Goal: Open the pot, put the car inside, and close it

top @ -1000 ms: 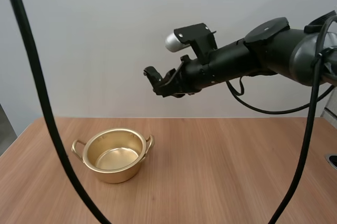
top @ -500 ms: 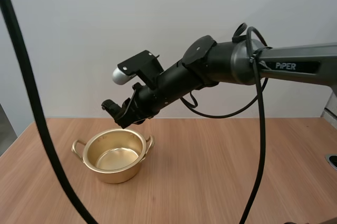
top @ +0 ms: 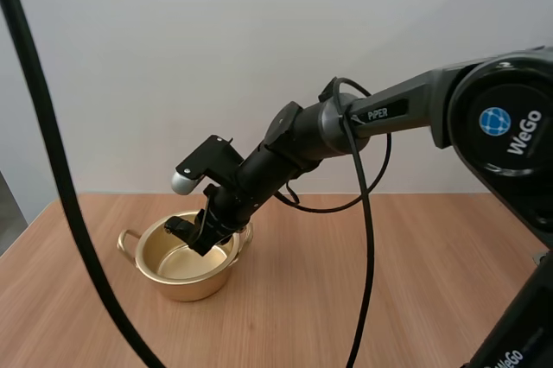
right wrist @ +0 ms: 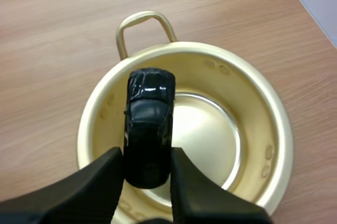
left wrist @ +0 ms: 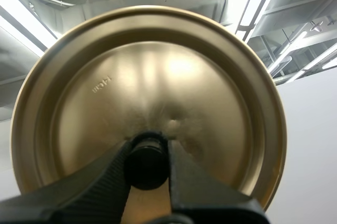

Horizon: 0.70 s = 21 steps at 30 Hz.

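A gold pot [top: 187, 269] with two loop handles stands open on the wooden table at the left. My right gripper [top: 192, 234] hangs just over its rim, shut on a small black toy car [right wrist: 149, 125]. Seen from the right wrist, the car is held lengthwise over the pot's [right wrist: 210, 145] bare inside, pinched between the fingers [right wrist: 100, 174]. In the left wrist view my left gripper [left wrist: 147, 169] is shut on the black knob [left wrist: 146, 162] of the gold lid [left wrist: 152, 92], which is held up in the air with its top facing the camera.
The wooden table [top: 371, 290] stretches wide to the right of the pot and in front of it. Its back edge meets a plain white wall. The right arm [top: 346, 126] reaches in from the right, slanting down across the table's middle.
My right arm has swung left and down, carrying the car from high over the table's middle to just above the pot's mouth. The pot has not moved.
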Available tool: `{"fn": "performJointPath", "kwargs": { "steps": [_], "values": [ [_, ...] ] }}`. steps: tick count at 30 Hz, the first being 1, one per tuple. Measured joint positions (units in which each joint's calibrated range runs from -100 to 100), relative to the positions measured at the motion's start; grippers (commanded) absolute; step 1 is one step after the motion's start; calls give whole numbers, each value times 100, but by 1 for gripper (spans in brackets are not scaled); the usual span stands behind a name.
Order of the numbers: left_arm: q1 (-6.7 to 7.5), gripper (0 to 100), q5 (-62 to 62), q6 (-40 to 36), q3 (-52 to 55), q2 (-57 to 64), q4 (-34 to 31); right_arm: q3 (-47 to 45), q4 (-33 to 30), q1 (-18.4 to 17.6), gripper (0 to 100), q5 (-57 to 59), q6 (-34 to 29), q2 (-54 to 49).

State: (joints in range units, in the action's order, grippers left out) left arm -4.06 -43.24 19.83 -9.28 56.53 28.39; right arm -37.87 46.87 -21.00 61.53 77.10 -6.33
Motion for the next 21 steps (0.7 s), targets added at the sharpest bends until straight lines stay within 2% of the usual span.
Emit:
{"fn": "performJointPath", "kwargs": {
  "steps": [5, 15, 21],
  "values": [
    [0, 0, 0, 0, 0, 0, 0, 0, -72, -120, 0, -530, 12, 204],
    [0, 0, -117, 0, 0, -23, 0, 0, -561, -658, 0, -1829, -15, 230],
    [0, 0, -326, 0, 0, -35, 0, 11, -924, -681, 0, -2464, -186, 516]
  ]
}}
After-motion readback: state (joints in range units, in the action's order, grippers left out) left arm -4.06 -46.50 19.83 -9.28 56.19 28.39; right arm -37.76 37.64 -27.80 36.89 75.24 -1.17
